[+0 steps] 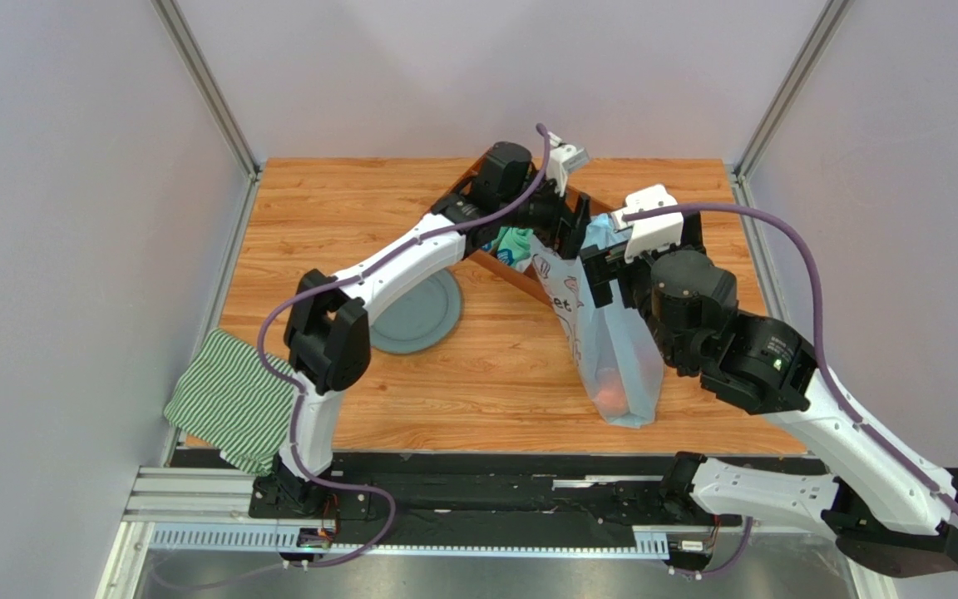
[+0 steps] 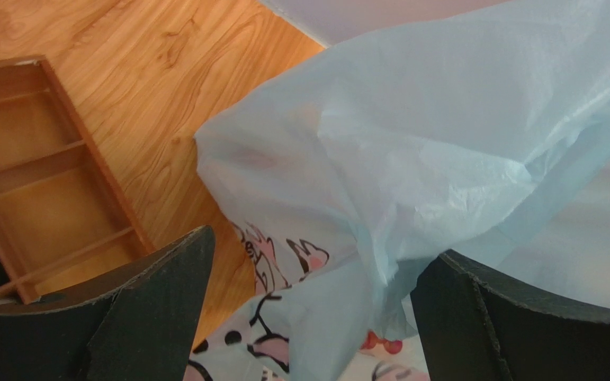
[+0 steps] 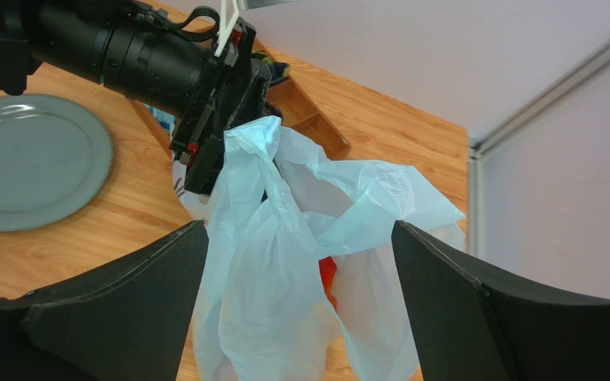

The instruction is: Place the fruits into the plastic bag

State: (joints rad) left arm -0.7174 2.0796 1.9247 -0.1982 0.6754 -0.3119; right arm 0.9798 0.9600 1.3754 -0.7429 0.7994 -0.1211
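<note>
Plastic bag (image 1: 607, 327) upright on the table (image 1: 497, 374), both grippers at its top.
Top view: bag stands right of centre, with an orange fruit (image 1: 614, 394) showing through its bottom. Left gripper (image 1: 562, 235) and right gripper (image 1: 602, 262) are at its upper edge. Grey plate (image 1: 422, 312) to the left, wooden tray (image 1: 497, 260) behind, striped cloth (image 1: 232, 399) at the near-left corner. Left wrist: 2 left fingers (image 2: 149, 317) spread wide, bag film hanging between them, tray on the left. Right wrist: 2 right fingers (image 3: 125, 302) spread apart, not pinching anything. The bag sits between and below them, its top bunched against the left gripper, orange fruit visible inside.
</note>
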